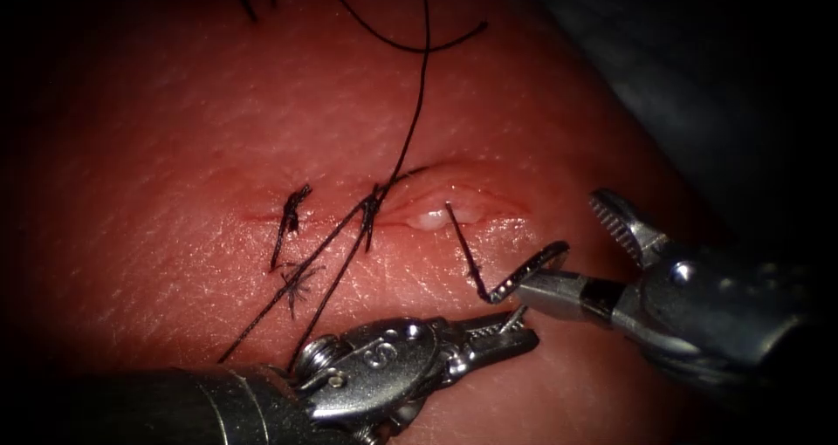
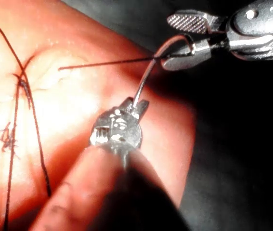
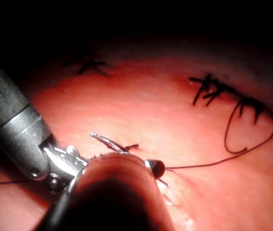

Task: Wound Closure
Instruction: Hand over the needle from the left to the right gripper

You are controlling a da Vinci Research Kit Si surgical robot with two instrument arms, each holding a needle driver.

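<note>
The tissue [image 1: 218,148] spans the endoscope view, with the cut [image 1: 436,205] running across its middle; its right end gapes over a pale patch, and its left part carries two dark stitches with knots.

The left tool [image 1: 504,327] comes in from the bottom edge, below the cut. Its jaws are closed on one end of the needle [image 1: 524,275]. In the left wrist view the needle [image 2: 148,74] rises from those jaws [image 2: 134,107] in a curve toward the right tool [image 2: 187,38].

The right tool [image 1: 576,244] enters from the right. Its jaws are spread wide apart: one toothed jaw points up and away, the other lies just beside the needle's far end. It grips nothing.

The needle is clear of the tissue, hanging just below the right end of the cut, between the two tools.

The thread [image 1: 463,244] leaves the needle where the strand joins it and goes up into the cut's right end. A longer strand climbs from the middle stitch to the top edge, and two more run down-left from that stitch toward the left tool's shaft.
</note>
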